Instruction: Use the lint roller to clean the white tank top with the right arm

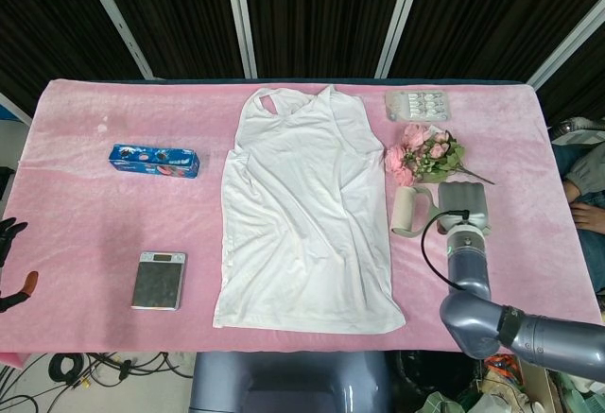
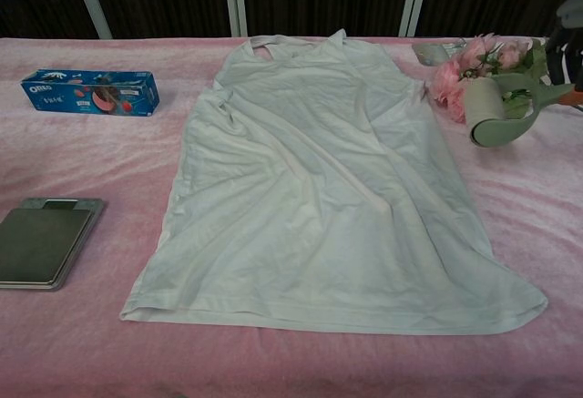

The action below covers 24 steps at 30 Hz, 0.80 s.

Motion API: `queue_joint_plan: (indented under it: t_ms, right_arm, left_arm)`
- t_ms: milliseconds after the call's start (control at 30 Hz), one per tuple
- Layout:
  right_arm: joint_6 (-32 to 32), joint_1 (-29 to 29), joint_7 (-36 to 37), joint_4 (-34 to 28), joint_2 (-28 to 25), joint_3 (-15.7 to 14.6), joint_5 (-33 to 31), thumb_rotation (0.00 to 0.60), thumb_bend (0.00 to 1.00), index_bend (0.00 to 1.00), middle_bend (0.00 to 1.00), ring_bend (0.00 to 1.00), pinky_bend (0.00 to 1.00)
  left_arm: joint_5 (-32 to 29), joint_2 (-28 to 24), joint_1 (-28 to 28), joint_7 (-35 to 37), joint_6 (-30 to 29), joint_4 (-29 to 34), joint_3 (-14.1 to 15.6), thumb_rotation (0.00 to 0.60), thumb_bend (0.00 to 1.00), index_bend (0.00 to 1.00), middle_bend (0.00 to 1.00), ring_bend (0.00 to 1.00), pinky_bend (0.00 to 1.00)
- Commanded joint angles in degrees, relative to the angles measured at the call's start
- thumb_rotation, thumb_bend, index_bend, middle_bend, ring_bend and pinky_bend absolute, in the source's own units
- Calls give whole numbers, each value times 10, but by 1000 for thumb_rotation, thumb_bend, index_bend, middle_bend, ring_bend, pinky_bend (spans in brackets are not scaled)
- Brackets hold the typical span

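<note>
Right hand (image 1: 463, 207) holds the lint roller (image 1: 408, 213) by its handle, roller off the tank top (image 1: 302, 215), just right of its edge, below the flowers (image 1: 425, 156). Tank top lies flat mid worktop (image 1: 85, 215). Left hand (image 1: 9, 262) at far left edge, fingers apart, holding nothing. Cookie box (image 1: 153, 160) and scale (image 1: 159, 280) sit left.

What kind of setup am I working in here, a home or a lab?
Probably a lab or demo bench, not a home: a table under a pink cloth before dark panelled walls, cables on the floor, and unrelated props such as a kitchen scale.
</note>
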State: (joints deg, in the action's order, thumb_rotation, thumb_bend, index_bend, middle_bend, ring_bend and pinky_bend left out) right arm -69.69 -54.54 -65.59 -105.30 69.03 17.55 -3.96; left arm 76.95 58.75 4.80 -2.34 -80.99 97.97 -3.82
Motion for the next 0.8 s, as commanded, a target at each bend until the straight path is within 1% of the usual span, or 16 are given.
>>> queue_joint_plan:
  t_ms: [33,200,367,467,567,667,733,800]
  right_arm:
    - [42,27,36,29,-6,-24,25,600,585,695,530,548,516]
    - [67,46,84,73,13,-39,62,600,585,695,530,548,517]
    - [87,55,116,95,27,-49,84,600,586,695,526,538,516]
    - [91,56,128,106,34,-52,90,600,585,695,499,510,512]
    - [97,55,132,112,37,-58,86,600,573,677,446,455,499]
    - [100,54,130,116,39,-65,77,600,503,576,382,391,478]
    - [103,53,132,118,41,-66,70,600,462,478,331,355,459]
    - [108,53,133,120,44,-68,60,600,412,366,255,305,406]
  left_arm:
    - [0,1,-1,-2,-1,0,0,600,382,141,85,37,51]
    - [-1,2,-2,-4,-4,1,0,600,382,141,86,37,52]
    - [-2,2,-2,-5,-4,0,-1,600,382,141,85,37,52]
    - [-2,2,-2,-6,-3,-1,-1,600,382,141,85,37,52]
    - [-2,2,-1,-5,-2,-1,-1,600,382,141,85,37,52]
    - [-3,1,-1,-4,-2,-1,-1,600,382,141,85,37,51]
    - [-2,1,-1,-4,-2,-1,-1,600,382,141,85,37,51]
    - [-2,1,-1,-5,-2,-1,-1,600,382,141,86,37,52]
